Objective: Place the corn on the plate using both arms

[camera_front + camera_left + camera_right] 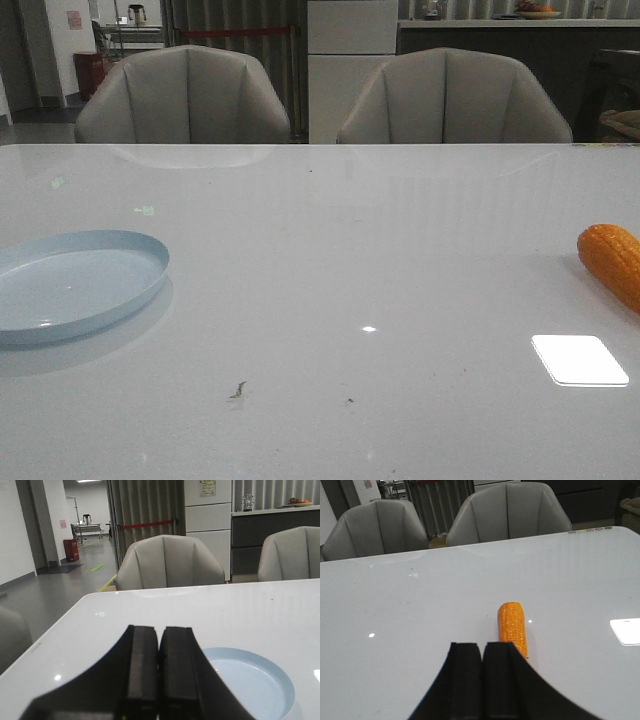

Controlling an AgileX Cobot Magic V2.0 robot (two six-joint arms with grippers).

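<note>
The orange corn (612,262) lies on the white table at the far right, cut off by the front view's edge. It also shows in the right wrist view (512,625), just beyond my right gripper (481,647), which is shut and empty with the corn's near end hidden behind one finger. The pale blue plate (75,283) sits at the left of the table. In the left wrist view the plate (255,680) lies beside my left gripper (158,631), which is shut and empty. Neither gripper shows in the front view.
The white table (340,250) is glossy, with a bright light reflection (580,360) near the front right. Two grey chairs (183,95) (455,98) stand behind the far edge. Small dark specks (238,390) lie near the front.
</note>
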